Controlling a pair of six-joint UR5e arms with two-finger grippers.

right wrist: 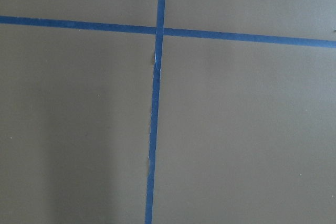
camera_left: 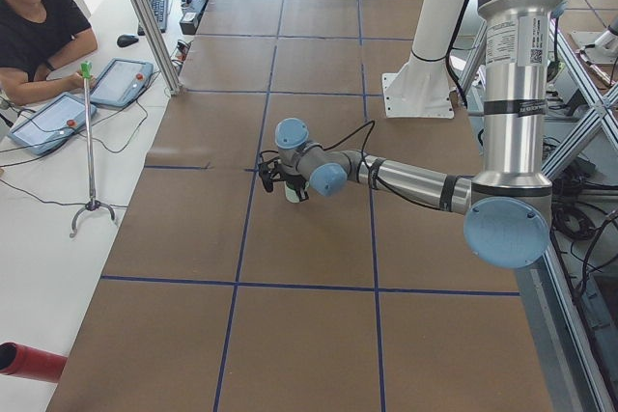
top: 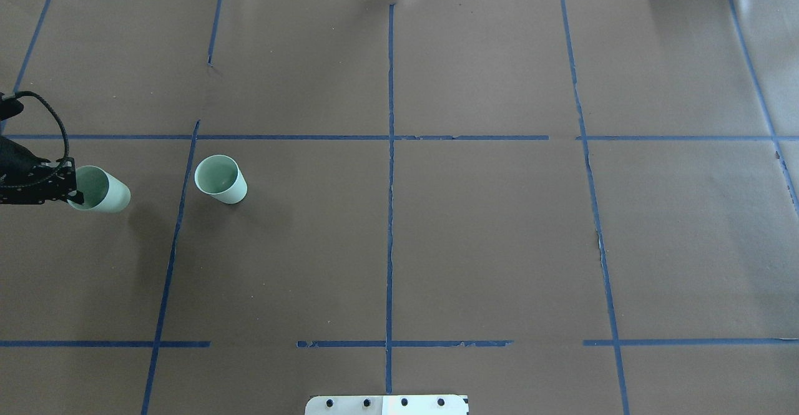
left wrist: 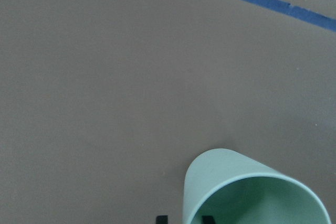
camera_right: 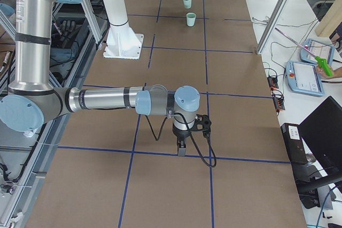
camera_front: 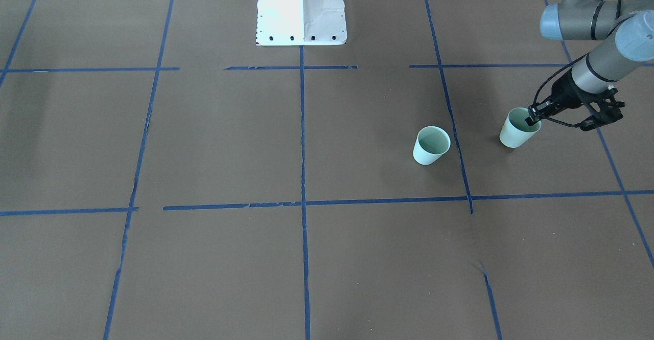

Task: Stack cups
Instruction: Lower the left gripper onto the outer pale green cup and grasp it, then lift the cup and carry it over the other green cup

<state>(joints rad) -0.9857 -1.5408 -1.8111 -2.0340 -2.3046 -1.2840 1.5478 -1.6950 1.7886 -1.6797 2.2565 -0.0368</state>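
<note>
- Left gripper pinches the rim of the held cup: pale mint, tapered, darker inside.
- Free cup, identical, stands nearby, apart.
- Right gripper: cannot tell how wide.

Pale mint, tapered, upright (darker inside) — gripped cup near free cup, not touching.

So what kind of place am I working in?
Probably a robotics lab cell: a brown-covered table gridded with blue tape, an operator at control tablets, aluminium framing.
</note>
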